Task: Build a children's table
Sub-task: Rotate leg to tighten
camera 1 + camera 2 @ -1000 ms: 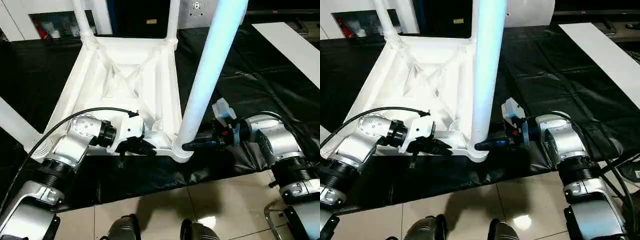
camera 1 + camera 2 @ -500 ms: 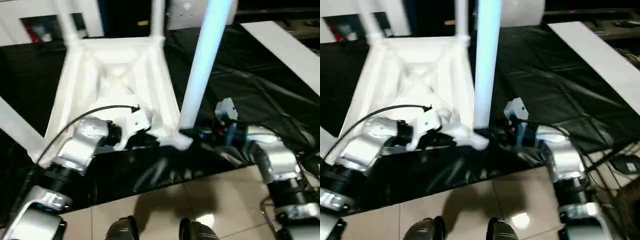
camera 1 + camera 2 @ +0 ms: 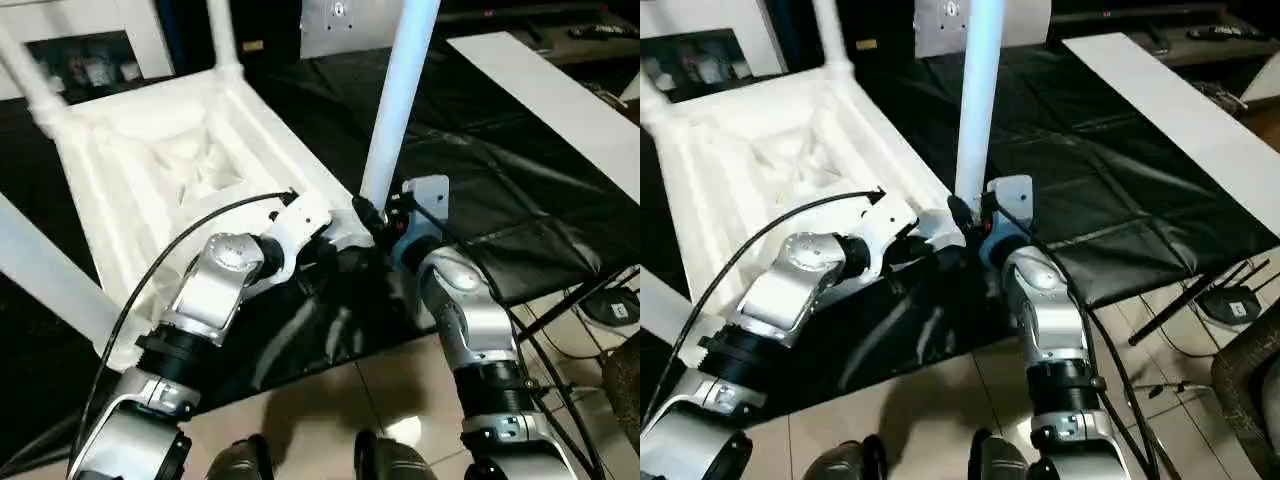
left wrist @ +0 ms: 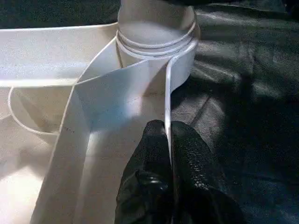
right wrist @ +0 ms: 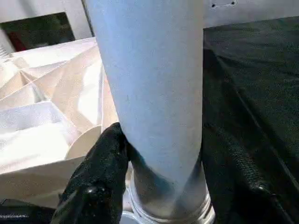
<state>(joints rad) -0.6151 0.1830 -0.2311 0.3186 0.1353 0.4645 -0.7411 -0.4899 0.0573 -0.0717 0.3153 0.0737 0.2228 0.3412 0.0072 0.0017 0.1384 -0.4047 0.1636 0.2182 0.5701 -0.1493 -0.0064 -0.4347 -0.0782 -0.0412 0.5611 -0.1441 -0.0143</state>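
White leg point(image 5: 154, 93) stands upright between right gripper point(image 5: 159, 186) jaws, clamped just above corner socket point(image 4: 156, 28); left gripper point(image 4: 170, 154) jaws pinch tabletop rim point(image 4: 169, 93) beside socket

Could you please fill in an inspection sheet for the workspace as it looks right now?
Surface: black sheet spread under the work, wrinkled; tiled floor in front of it.
Job's things: white tabletop lies upside down, ribbed underside up; near leg stands in its corner socket; other legs rise at the far corners and at the left.
Clutter: nothing seen on the sheet.
Grippers: left gripper shut on a thin rim wall of the tabletop beside the socket; right gripper clasps the near leg just above the socket.
Cables: black cable arcs over the left forearm; cables run along the right arm.
Surroundings: white board at the right; white furniture behind.
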